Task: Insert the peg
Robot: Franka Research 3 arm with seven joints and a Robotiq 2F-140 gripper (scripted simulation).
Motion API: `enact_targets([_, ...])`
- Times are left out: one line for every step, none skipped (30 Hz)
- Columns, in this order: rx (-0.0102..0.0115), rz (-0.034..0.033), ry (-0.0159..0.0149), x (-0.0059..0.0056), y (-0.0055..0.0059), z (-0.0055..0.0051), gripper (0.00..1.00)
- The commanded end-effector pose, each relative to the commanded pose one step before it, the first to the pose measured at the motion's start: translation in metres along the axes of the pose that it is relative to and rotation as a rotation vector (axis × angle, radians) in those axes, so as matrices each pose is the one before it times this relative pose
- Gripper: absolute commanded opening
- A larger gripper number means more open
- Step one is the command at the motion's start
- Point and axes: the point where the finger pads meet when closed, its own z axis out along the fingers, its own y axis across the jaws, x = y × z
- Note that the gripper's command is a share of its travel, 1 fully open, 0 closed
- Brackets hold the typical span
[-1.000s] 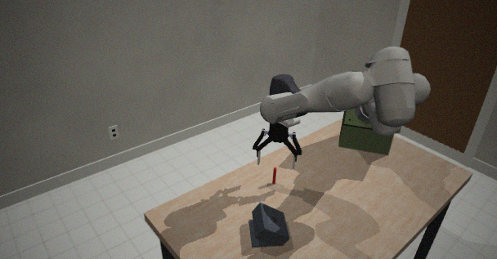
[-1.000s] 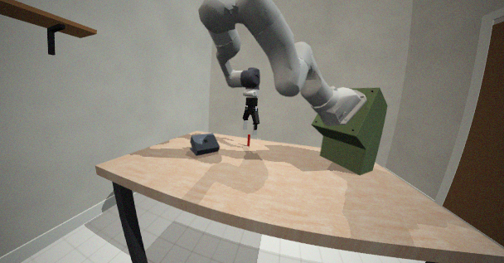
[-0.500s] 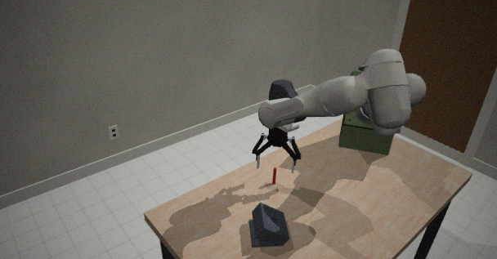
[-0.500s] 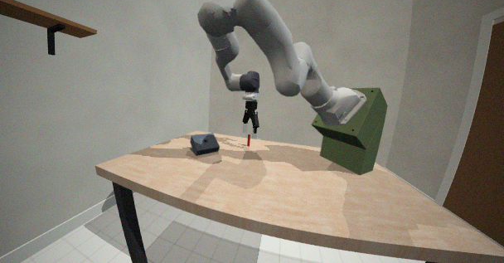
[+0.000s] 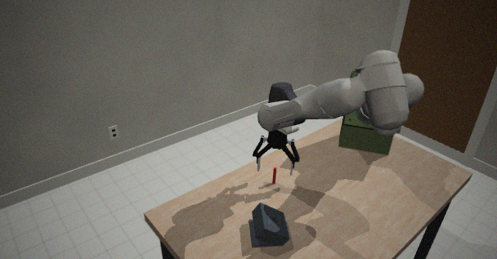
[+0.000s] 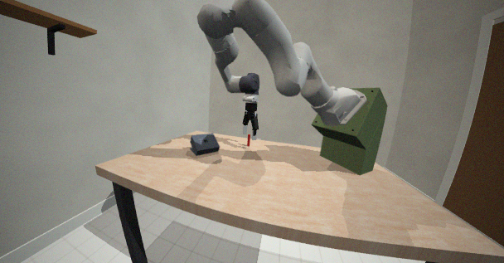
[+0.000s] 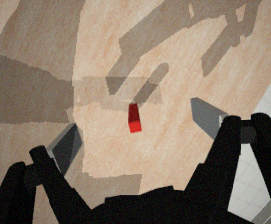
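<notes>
A small red peg (image 5: 274,176) stands upright on the wooden table near its far edge; it also shows in the exterior view (image 6: 248,140) and in the wrist view (image 7: 135,117). My gripper (image 5: 275,169) is open wide and hangs just above the peg, one finger on each side of it, not touching it. It also shows in the exterior view (image 6: 250,135) and in the wrist view (image 7: 138,135). The dark grey sloped panel block (image 5: 267,225) sits nearer the table's front left end (image 6: 204,143). Its hole is on the sloped face.
The green base block (image 5: 364,136) (image 6: 353,130) carrying my arm stands at the back of the table. The table's far edge runs close behind the peg. A wall shelf (image 6: 41,22) hangs at the upper left.
</notes>
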Motion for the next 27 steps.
enact_targets([-0.00069,-0.00001,0.00009,0.00004,0.00028,-0.0004,0.91])
enact_targets([0.0,0.0,0.0,0.0,0.0,0.0,0.89])
enact_targets([0.0,0.0,0.0,0.0,0.0,0.0,0.88])
enact_targets([0.0,0.0,0.0,0.0,0.0,0.0,0.86])
enact_targets([0.0,0.0,0.0,0.0,0.0,0.0,0.86])
enact_targets([0.0,0.0,0.0,0.0,0.0,0.0,0.86])
enact_targets([0.0,0.0,0.0,0.0,0.0,0.0,0.84])
enact_targets([0.0,0.0,0.0,0.0,0.0,0.0,0.82])
enact_targets([0.0,0.0,0.0,0.0,0.0,0.0,0.8])
enact_targets([0.0,0.0,0.0,0.0,0.0,0.0,0.79])
enact_targets([0.0,0.0,0.0,0.0,0.0,0.0,0.77])
enact_targets([0.0,0.0,0.0,0.0,0.0,0.0,0.75])
enact_targets([0.0,0.0,0.0,0.0,0.0,0.0,0.73])
enact_targets([0.0,0.0,0.0,0.0,0.0,0.0,0.71])
enact_targets([0.0,0.0,0.0,0.0,0.0,0.0,0.7])
enact_targets([0.0,0.0,0.0,0.0,0.0,0.0,0.68])
enact_targets([0.0,0.0,0.0,0.0,0.0,0.0,0.66])
enact_targets([0.0,0.0,0.0,0.0,0.0,0.0,0.64])
enact_targets([0.0,0.0,0.0,0.0,0.0,0.0,0.63])
enact_targets([0.0,0.0,0.0,0.0,0.0,0.0,0.61])
enact_targets([0.0,0.0,0.0,0.0,0.0,0.0,0.59])
enact_targets([0.0,0.0,0.0,0.0,0.0,0.0,0.59])
enact_targets([0.0,0.0,0.0,0.0,0.0,0.0,0.59])
enact_targets([0.0,0.0,0.0,0.0,0.0,0.0,0.57])
enact_targets([0.0,0.0,0.0,0.0,0.0,0.0,0.55])
enact_targets([0.0,0.0,0.0,0.0,0.0,0.0,0.54])
enact_targets([0.0,0.0,0.0,0.0,0.0,0.0,0.52])
